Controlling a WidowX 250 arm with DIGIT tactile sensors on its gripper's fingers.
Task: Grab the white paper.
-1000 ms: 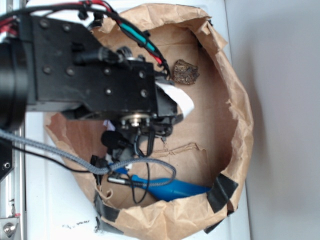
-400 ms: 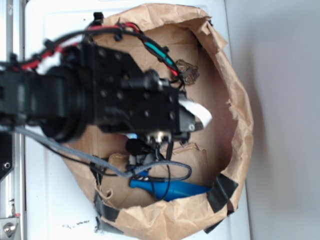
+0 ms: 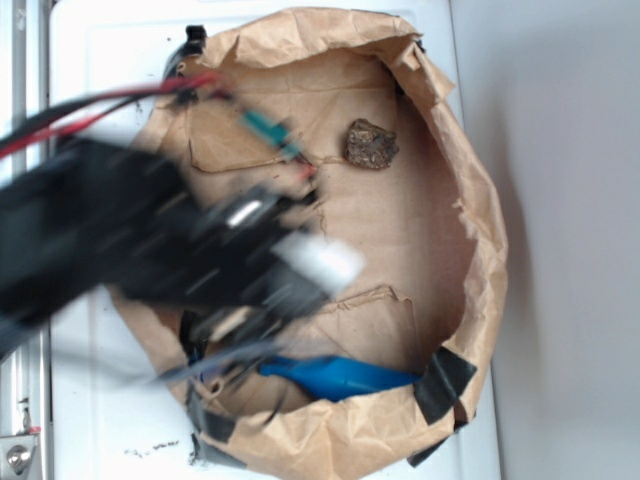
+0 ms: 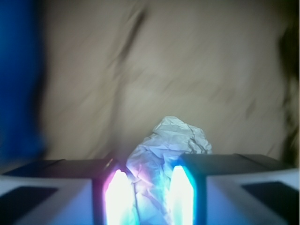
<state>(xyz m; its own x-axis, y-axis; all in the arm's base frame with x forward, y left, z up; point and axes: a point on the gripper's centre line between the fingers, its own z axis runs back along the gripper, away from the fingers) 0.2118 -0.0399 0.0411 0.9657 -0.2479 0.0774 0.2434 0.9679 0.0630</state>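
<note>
Wrist view: white paper (image 4: 164,154), crumpled, sits between the two fingers of the gripper (image 4: 149,197), pinched at its lower part, upper lump sticking out beyond the tips. Brown paper bag (image 3: 470,290) floor behind it. Exterior view: arm blurred, gripper over the bag's middle. Brown rock (image 3: 370,144) near the bag's upper wall; blue tool (image 3: 340,377) along its lower wall.

Swung down-left across the exterior view, now motion-blurred; brown rock (image 3: 371,144) fully uncovered at upper middle, white gripper strip (image 3: 318,262) shifted lower, over bag floor.
</note>
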